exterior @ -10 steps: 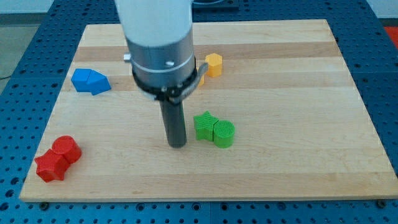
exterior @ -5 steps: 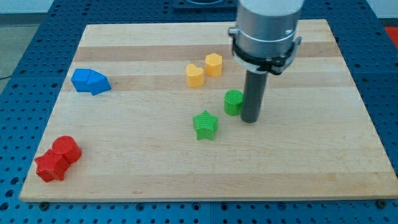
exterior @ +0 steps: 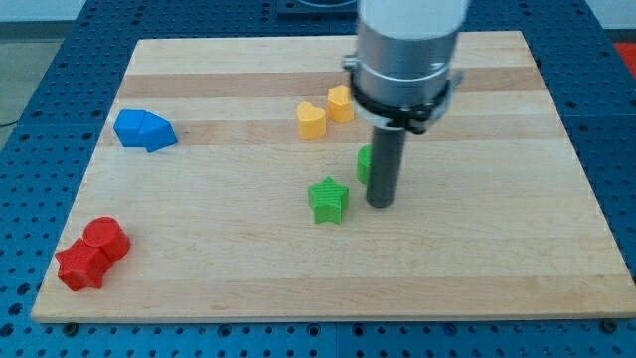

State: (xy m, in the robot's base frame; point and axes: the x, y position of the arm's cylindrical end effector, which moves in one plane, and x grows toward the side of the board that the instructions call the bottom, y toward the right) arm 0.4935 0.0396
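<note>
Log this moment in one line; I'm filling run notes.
my tip | in front of green cylinder | right of green star

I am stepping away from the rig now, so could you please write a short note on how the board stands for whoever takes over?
My tip rests on the wooden board, just to the view's right of the green star block. The rod stands in front of the green round block and hides most of it; whether they touch cannot be told.

The yellow heart-shaped block and the yellow hexagonal block sit close together toward the view's top. The blue blocks lie at the view's upper left, and the red blocks at the lower left.
</note>
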